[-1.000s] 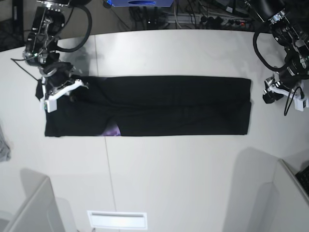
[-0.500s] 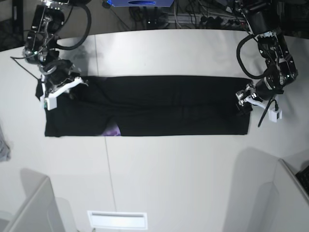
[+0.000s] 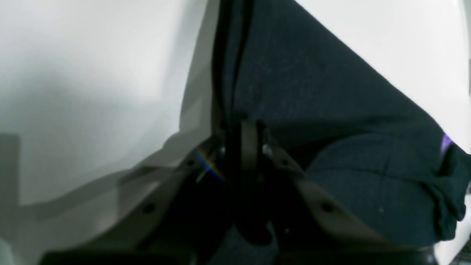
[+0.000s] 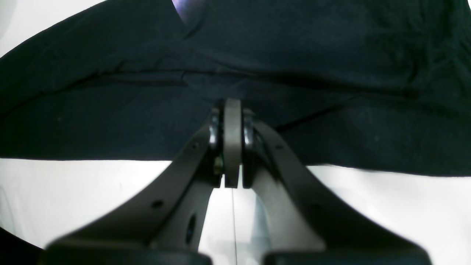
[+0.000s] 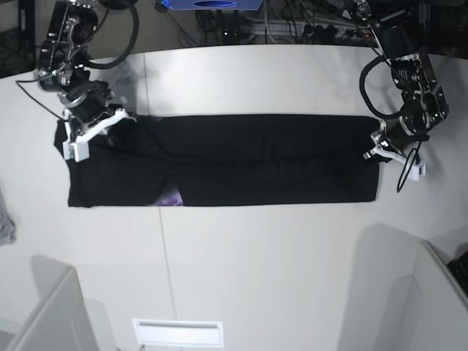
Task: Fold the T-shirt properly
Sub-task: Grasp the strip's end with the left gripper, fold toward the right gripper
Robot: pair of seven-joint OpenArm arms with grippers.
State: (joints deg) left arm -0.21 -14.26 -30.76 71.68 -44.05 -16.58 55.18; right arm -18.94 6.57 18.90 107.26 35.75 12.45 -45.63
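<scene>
The black T-shirt [image 5: 241, 161] lies folded into a long strip across the white table [image 5: 256, 256]. A bit of purple print [image 5: 170, 198] peeks out at its front edge. My right gripper [image 5: 91, 133] is at the strip's left end, shut and empty above the cloth; the right wrist view shows its closed fingertips [image 4: 232, 114] over the T-shirt [image 4: 331, 55]. My left gripper [image 5: 375, 148] is at the strip's right end. In the left wrist view its fingertips [image 3: 251, 138] are closed at the edge of the T-shirt [image 3: 312, 92].
A small grey cloth scrap [image 5: 6, 219] lies at the table's left edge. Grey partitions stand at the front left [image 5: 44, 314] and front right [image 5: 431, 300]. A white slot [image 5: 178, 331] sits at the front edge. Cables [image 5: 292, 29] run behind the table.
My left gripper has moved in from the bare table on the right to the T-shirt's right end. My right gripper has stayed over the left end.
</scene>
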